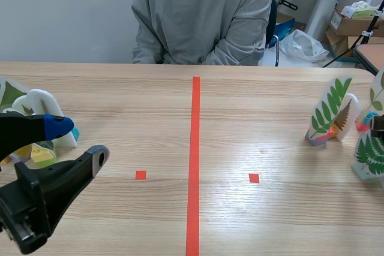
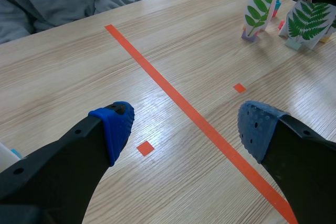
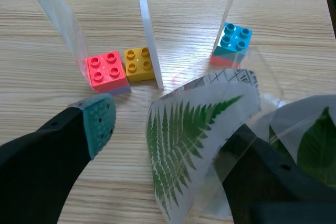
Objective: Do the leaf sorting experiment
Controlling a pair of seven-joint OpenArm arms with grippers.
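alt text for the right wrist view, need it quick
An open gripper straddles a laminated fern leaf card, which sits close to one finger. Ahead of it on the wooden table, a pink brick, yellow brick and blue brick each stand at the base of an upright card.

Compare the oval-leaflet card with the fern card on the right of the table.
The oval-leaflet card shows broad, separate leaflets; the fern card shows a finely cut frond. The oval-leaflet card stands free, while the fern card is between the right gripper's open fingers. Both carry green leaves.
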